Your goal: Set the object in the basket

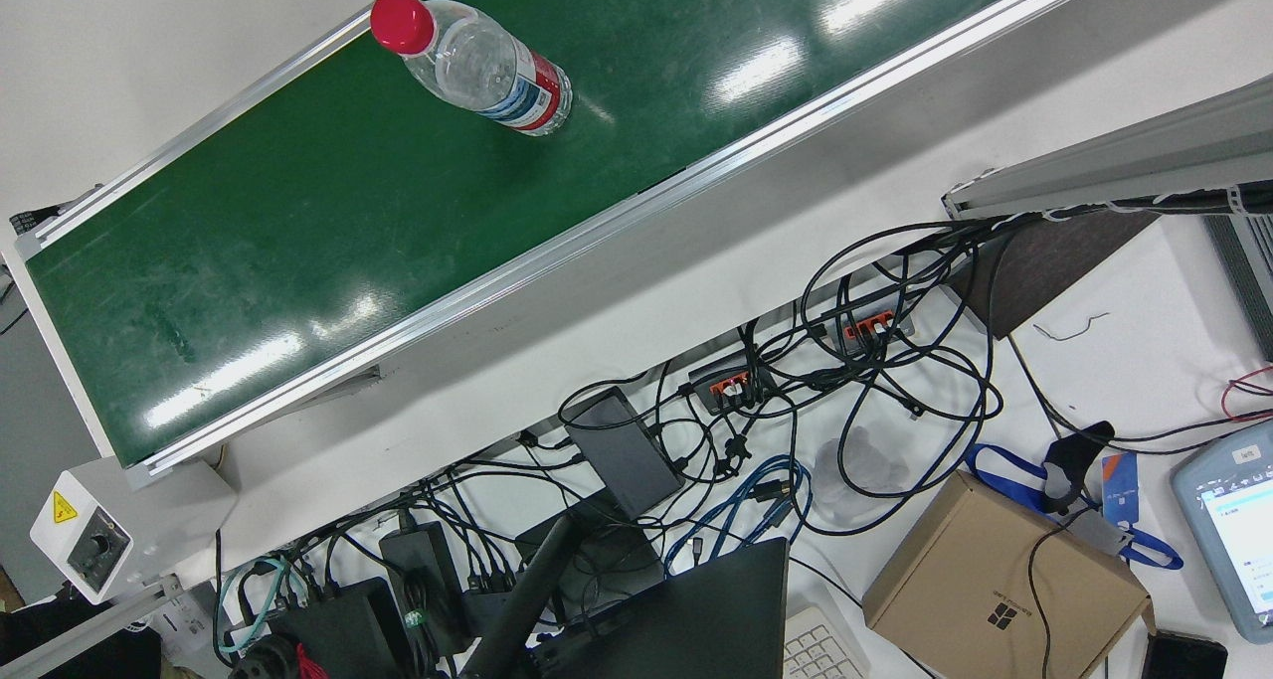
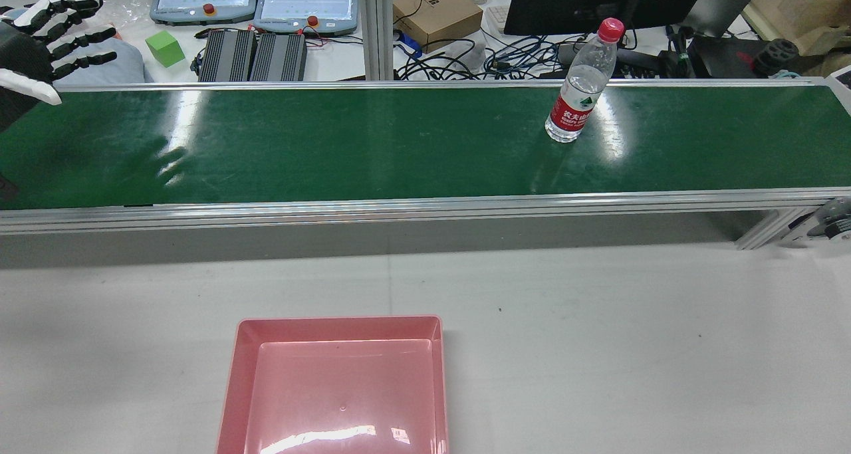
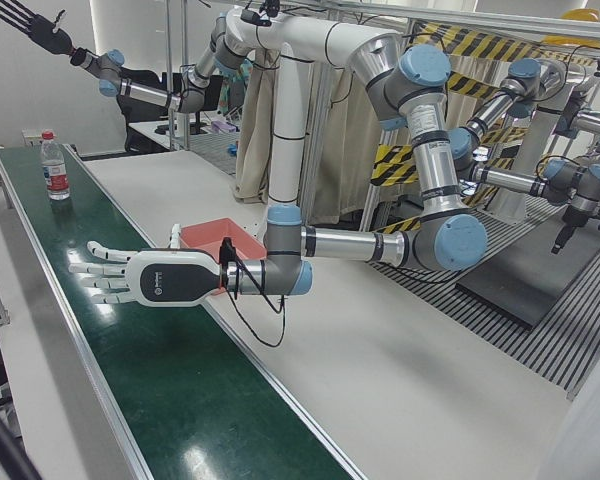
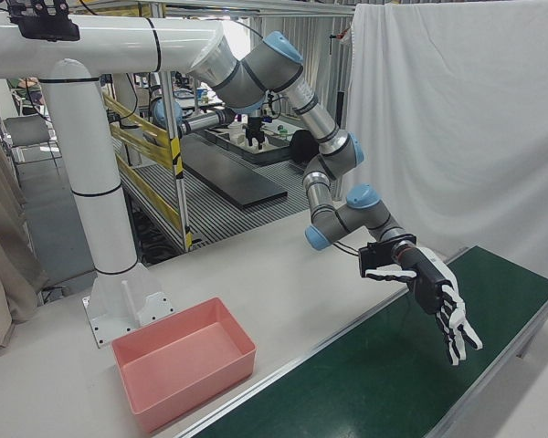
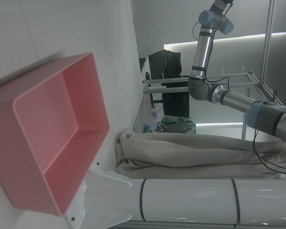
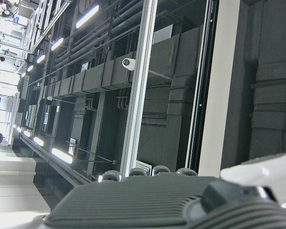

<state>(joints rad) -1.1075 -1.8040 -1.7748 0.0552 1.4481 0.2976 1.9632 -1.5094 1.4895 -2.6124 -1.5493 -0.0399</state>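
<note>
Bottle [image 1: 475, 66] in front view, armless.

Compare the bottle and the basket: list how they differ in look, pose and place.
The bottle is clear plastic with a red cap and red label; the basket is solid pink.
The bottle stands upright, tall and narrow; the basket lies flat, wide and shallow.
The bottle is on the green belt, toward its right end in the rear view; the basket sits on the white table beside the belt.
Neither is held by a hand.

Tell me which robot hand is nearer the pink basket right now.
Left. The left robot hand hovers over the belt beside the basket; the right robot hand is raised high, far off toward the bottle.
</note>
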